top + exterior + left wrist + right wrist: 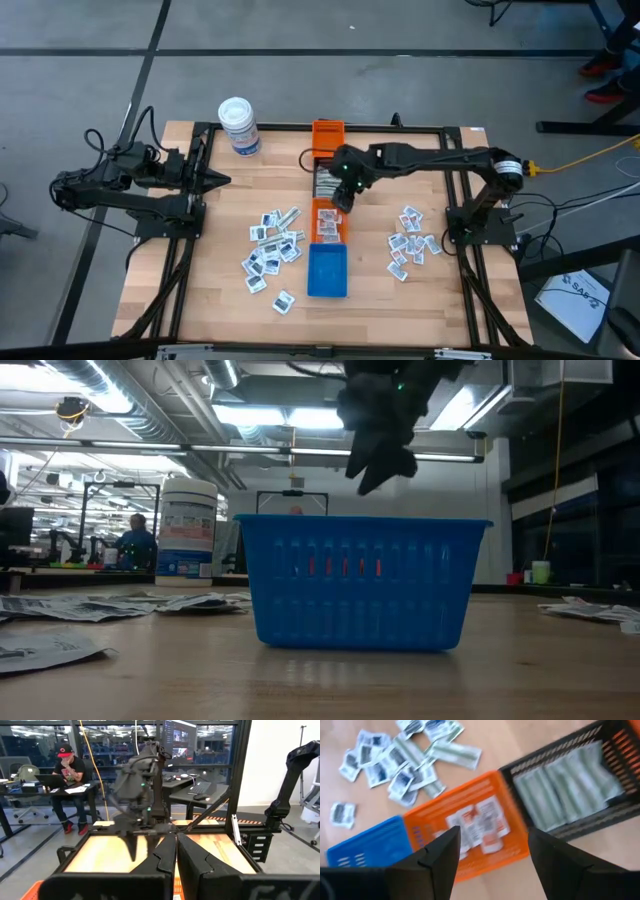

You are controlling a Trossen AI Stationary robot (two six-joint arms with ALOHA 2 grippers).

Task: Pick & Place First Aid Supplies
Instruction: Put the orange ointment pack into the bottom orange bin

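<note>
While the right arm reaches over the middle of the wooden table (220, 320), the scene reads so:

Right gripper (343, 197): above the row of bins, fingers (440, 857) spread wide with nothing between them; blurred in the low view.

Left gripper (218, 181): waiting near the table's left edge, fingers pressed together, empty.

Bins: black slatted plastic bin (580, 780) holding pale green strips (560, 785); orange plastic bin (470, 827) holding white packets with red print (480, 827); blue plastic bin (327, 270), contents hidden behind its wall in the low view.

Loose supplies: small white packets with black print (272, 250) scattered left of the bins, a second scatter (413, 243) toward the right edge; print too small to read.

Far left corner: white cylindrical tub with a blue label (240, 126).

Beyond the table: a seated person (70, 780) at a desk.
</note>
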